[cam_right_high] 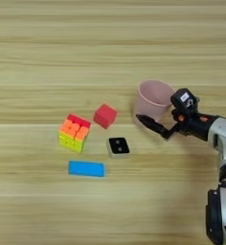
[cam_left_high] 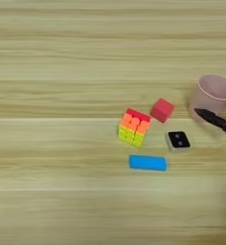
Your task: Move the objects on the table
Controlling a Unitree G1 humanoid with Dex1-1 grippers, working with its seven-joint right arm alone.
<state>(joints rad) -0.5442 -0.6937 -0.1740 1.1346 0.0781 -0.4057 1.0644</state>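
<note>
Filling both views, the tabletop of light planked wood carries five small objects grouped right of centre. Entering from the right edge of the right eye view, the silver forearm ends in the claw: one black finger lies along the near side of the pink cup's base, and the other part sits at the cup's right wall, so the claw stands apart around the pink cup; whether it presses on the cup cannot be told. The cup stands upright, mouth up, at the right of the group. Left of centre in that view sits the puzzle cube, tilted with its red and orange faces showing. Below it lies the blue bar, flat and lengthwise. Between the cube and the cup stands the red cube, and just below it the black-topped block with two white dots. All five things rest on the wood, none touching another. Judged from this layout, the cup is the piece about to be grasped, and the other four await handling.
</note>
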